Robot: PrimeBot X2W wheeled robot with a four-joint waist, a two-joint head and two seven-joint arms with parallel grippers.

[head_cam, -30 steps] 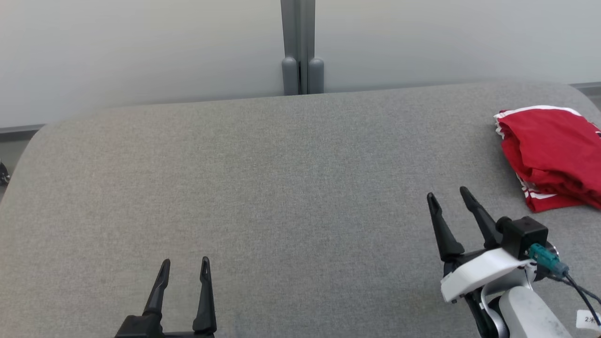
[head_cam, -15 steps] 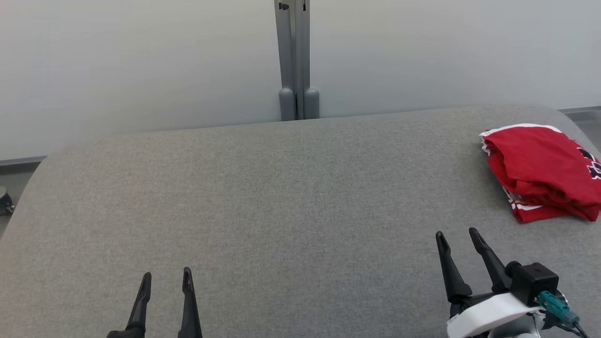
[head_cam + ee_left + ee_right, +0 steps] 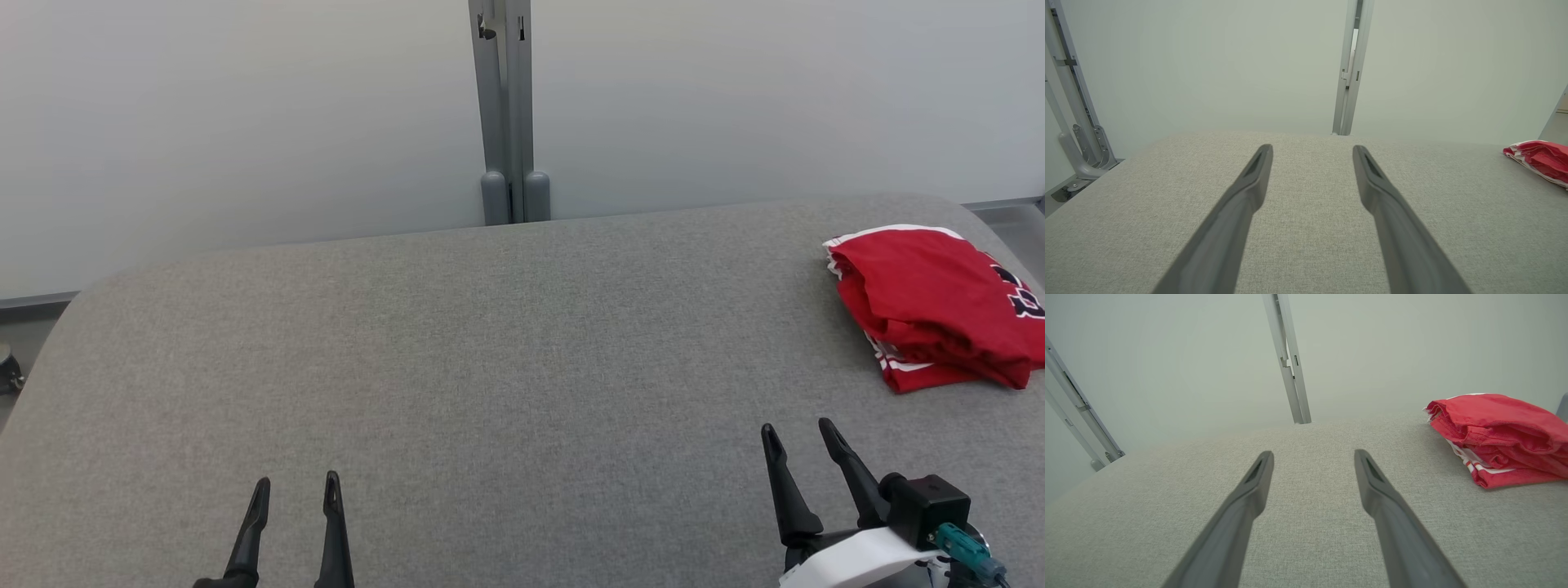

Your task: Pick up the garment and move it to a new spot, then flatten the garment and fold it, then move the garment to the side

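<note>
A red garment (image 3: 931, 306) with white stripes and dark lettering lies folded in a bundle at the far right of the grey fabric surface (image 3: 490, 367). It is also in the right wrist view as the red garment (image 3: 1498, 437) and at the edge of the left wrist view as the garment (image 3: 1541, 159). My right gripper (image 3: 798, 437) stands open at the lower right, apart from the garment and nearer to me. Low on the left, my left gripper (image 3: 295, 487) is open too, with nothing between its fingers.
A pale wall rises behind the surface, with a grey double post (image 3: 506, 122) at its middle. Metal brackets (image 3: 1081, 143) stand off the surface's left end. The surface's rounded right corner lies just beyond the garment.
The head camera has tilted up, so the whole picture slid down. Both grippers sit lower in view and the right one has drawn back from the garment, which has stayed put.
</note>
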